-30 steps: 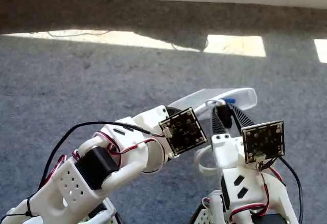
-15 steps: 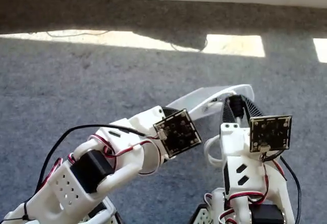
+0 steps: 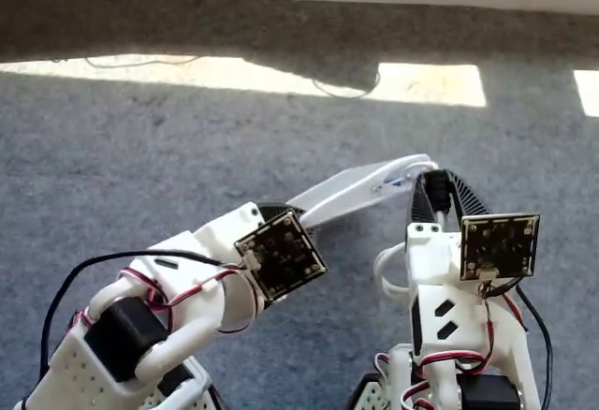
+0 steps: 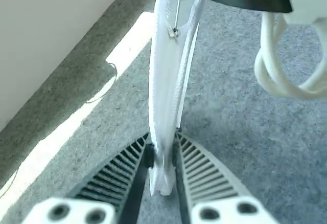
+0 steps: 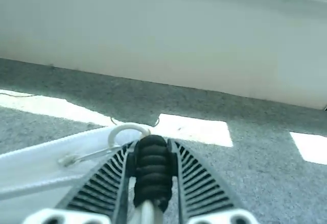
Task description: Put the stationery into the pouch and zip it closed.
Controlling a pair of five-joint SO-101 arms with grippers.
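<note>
A: left side?
B: my left arm (image 3: 178, 288) lies low from the near-left corner, stretched toward the middle. left gripper (image 4: 162, 150) is pinched tight on one end of the pouch (image 3: 360, 185)
A: where's the pouch?
B: up off the carpet (image 3: 140, 167), strung between my two grippers, zip pull (image 4: 175, 14) near the far end
A: right side?
B: right arm (image 3: 440, 298) stands upright, wrist tipped forward. right gripper (image 5: 152, 144) is closed at the pouch's other end, by the pull's ring. black ribbed piece (image 5: 152, 175) between the fingers, can't tell what it is
</note>
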